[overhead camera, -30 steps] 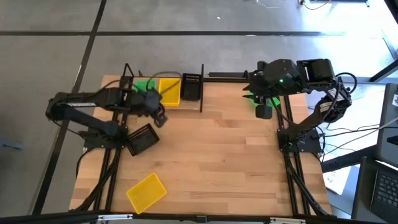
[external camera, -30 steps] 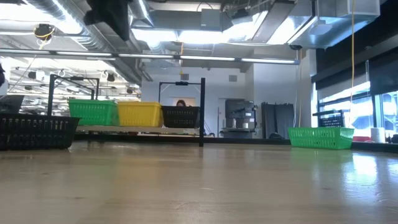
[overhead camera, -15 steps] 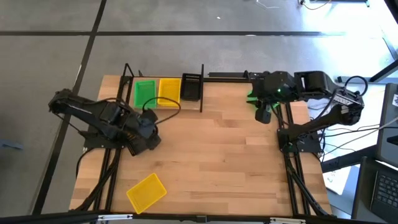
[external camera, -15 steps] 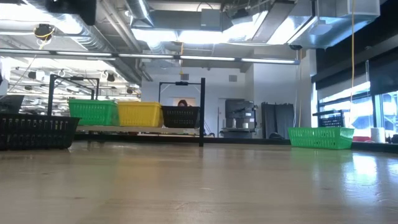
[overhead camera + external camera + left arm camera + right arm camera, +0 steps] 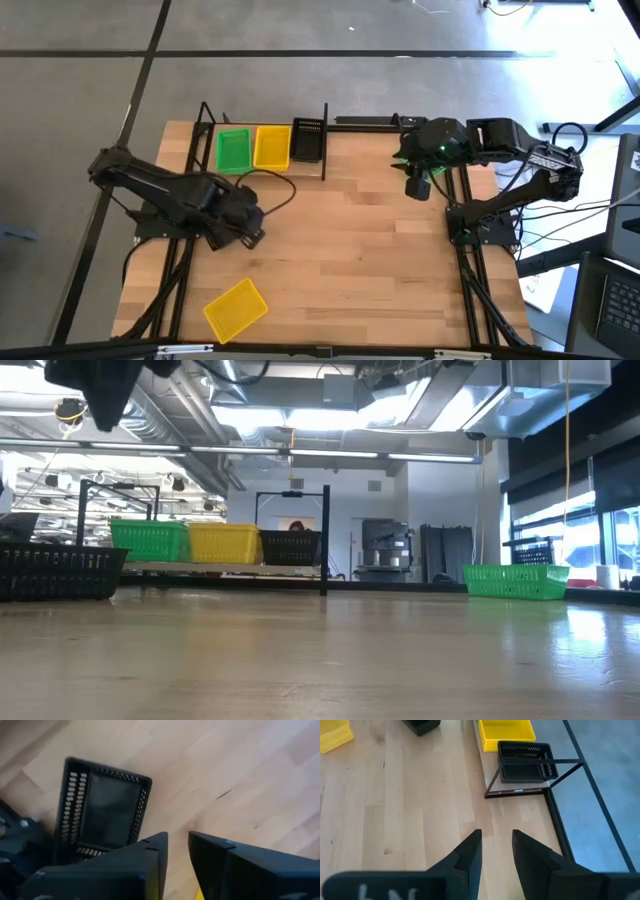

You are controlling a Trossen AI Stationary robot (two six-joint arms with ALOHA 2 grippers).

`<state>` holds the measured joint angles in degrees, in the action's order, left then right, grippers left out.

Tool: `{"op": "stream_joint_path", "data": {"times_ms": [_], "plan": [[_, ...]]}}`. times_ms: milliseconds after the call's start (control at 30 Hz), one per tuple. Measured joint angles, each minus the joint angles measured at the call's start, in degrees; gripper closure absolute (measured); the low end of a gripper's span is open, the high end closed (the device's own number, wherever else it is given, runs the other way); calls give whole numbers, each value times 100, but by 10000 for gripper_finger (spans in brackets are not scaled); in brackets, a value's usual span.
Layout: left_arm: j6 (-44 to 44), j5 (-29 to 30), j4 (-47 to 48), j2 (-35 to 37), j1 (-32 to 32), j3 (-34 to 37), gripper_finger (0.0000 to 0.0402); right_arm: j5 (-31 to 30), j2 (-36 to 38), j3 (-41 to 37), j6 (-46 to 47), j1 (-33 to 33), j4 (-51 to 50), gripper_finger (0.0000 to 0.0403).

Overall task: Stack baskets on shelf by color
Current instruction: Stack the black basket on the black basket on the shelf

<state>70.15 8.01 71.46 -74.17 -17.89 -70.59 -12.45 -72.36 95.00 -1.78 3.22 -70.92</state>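
Observation:
The shelf stands at the table's far left edge and bears a green basket, a yellow basket and a black basket side by side. My left gripper hangs open, pointing down, above a black basket that rests on the table near its left edge. Another yellow basket lies near the front left. My right gripper hovers open at the far right, above the table. A green basket sits on the table at the far right.
The middle and right of the wooden tabletop are bare. Black metal rods run along the far edge beside the shelf. Both arm bases stand at the table's left and right sides.
My left gripper has swung from beside the shelf's yellow basket toward the table's near edge and down, and now stands over the black basket on the table. My right arm has folded and its gripper has sunk a little. The baskets have stayed put.

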Motion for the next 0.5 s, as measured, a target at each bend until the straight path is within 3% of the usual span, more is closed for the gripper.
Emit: {"op": "stream_joint_path", "data": {"times_ms": [267, 500], "plan": [[445, -70, -28, -872, 28, 0, 325, 2, 0, 2, -28, 0, 5, 295], [-109, -65, -9, -1666, 162, 0, 323, 2, 0, 7, -29, 0, 72, 295]]}}
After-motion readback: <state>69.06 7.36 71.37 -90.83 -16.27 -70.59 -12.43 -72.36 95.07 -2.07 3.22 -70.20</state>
